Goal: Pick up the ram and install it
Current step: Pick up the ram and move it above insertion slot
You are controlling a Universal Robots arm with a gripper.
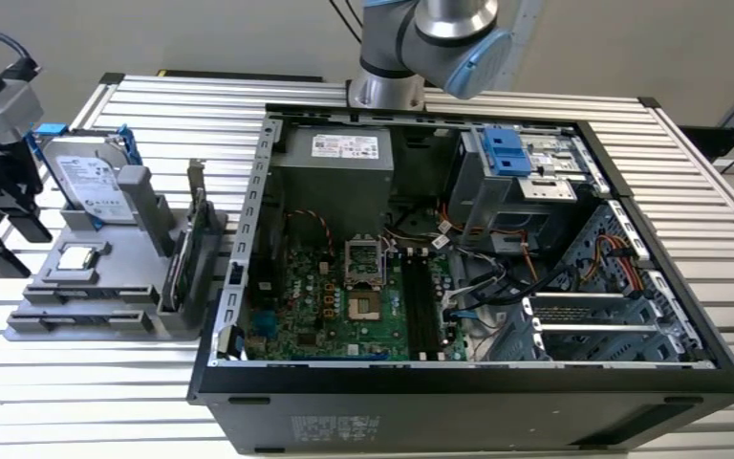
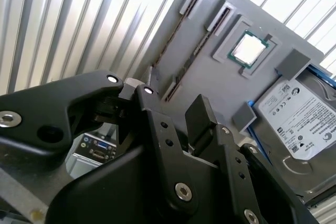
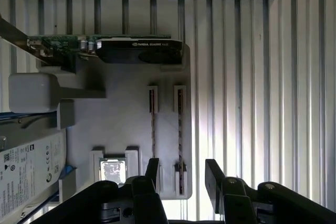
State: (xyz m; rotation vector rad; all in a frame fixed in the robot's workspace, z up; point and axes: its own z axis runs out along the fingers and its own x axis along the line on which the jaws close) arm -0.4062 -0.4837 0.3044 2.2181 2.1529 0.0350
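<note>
One open computer case (image 1: 469,397) sits on a slatted table (image 1: 99,411). Just beside it, one grey holder (image 3: 121,119) carries one hard drive (image 3: 29,166), one upright graphics card (image 3: 139,50), two ram sticks and one processor (image 3: 113,171). Bare slats run past the holder's ram-side edge. My gripper (image 3: 181,165) hangs open and empty over the holder. In the first wrist view the ram (image 3: 180,124) lines up between my fingertips, with the other stick (image 3: 153,124) just beside it.
</note>
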